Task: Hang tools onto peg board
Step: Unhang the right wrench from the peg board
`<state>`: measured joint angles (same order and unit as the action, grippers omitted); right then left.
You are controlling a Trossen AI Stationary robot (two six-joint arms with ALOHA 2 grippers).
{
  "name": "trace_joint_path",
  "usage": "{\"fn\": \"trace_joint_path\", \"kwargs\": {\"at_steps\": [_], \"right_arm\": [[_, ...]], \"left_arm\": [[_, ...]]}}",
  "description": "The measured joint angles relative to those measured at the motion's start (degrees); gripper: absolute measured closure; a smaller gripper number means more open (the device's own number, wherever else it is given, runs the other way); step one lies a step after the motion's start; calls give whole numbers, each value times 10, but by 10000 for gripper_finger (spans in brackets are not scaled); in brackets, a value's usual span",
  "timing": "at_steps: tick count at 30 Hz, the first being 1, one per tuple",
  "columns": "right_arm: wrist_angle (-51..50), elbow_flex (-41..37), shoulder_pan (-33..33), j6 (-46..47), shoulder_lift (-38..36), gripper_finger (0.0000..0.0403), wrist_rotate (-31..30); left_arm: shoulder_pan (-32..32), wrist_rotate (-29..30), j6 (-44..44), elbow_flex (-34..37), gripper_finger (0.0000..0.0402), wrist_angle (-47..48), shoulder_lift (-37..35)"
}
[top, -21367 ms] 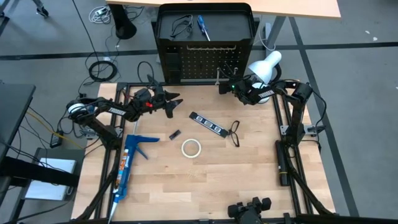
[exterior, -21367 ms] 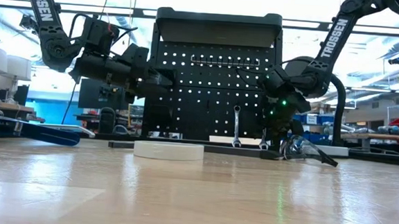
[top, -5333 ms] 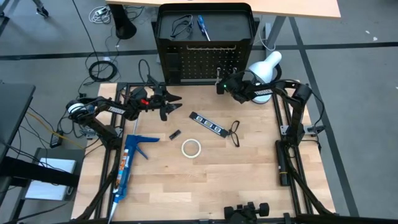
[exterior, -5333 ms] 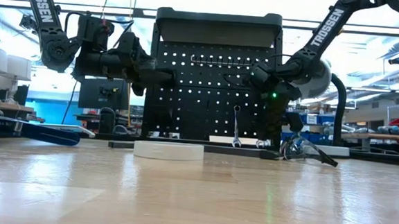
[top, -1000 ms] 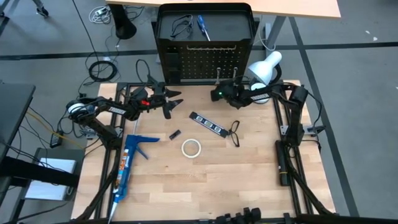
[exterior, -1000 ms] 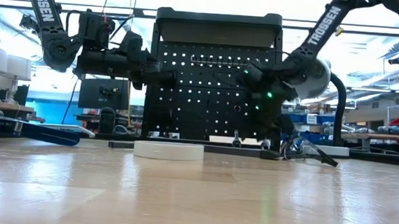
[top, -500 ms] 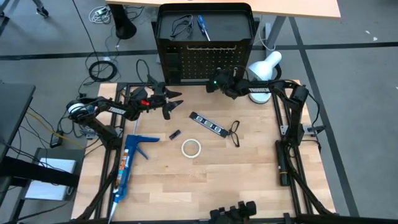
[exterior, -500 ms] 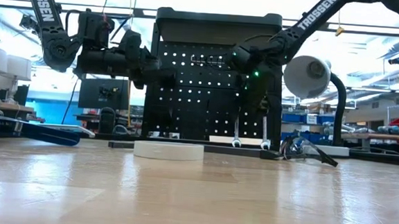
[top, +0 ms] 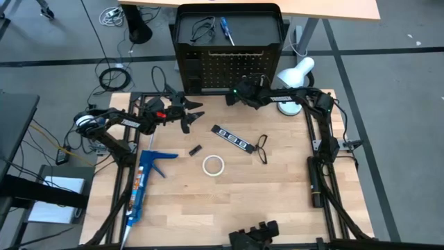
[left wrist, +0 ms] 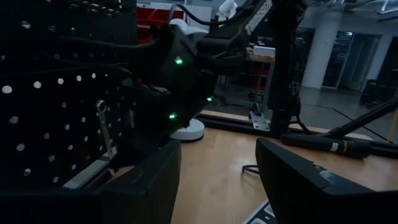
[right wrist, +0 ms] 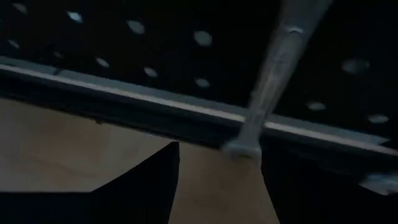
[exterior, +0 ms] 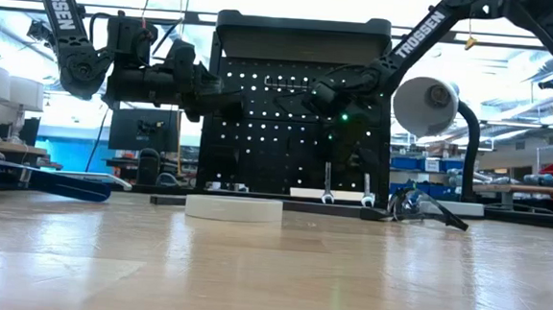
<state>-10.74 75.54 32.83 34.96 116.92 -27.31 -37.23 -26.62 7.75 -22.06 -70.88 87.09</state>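
Two silver wrenches (exterior: 327, 182) hang upright on the black, hole-dotted peg board (top: 229, 69) at the table's far edge; the spread right gripper (top: 231, 97) faces them, empty.

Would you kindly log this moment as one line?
right end effector: open, at peg board | left end effector: open, idle | wrench: on board

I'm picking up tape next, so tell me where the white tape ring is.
High view: the white tape ring lies flat mid-table, between the black strip and the blue caulking gun.
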Motion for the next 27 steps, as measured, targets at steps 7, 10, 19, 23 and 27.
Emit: {"fn": "trace_joint_path", "kwargs": {"at_steps": [7,10,19,23,27], "right_arm": [[-37,35,4,-2,11,174,-13],[-48,35,10,0,12,174,-13],[-37,35,19,1,19,174,-18],[-25,41,20,4,34,174,-17],[-26,44,20,4,36,175,-19]], "left_arm": [[0,-6,0,0,188,1,0],[0,-7,0,0,188,0,0],[0,-7,0,0,188,-5,0],[0,-7,0,0,188,-4,0],[0,-15,0,0,188,-4,0]]}}
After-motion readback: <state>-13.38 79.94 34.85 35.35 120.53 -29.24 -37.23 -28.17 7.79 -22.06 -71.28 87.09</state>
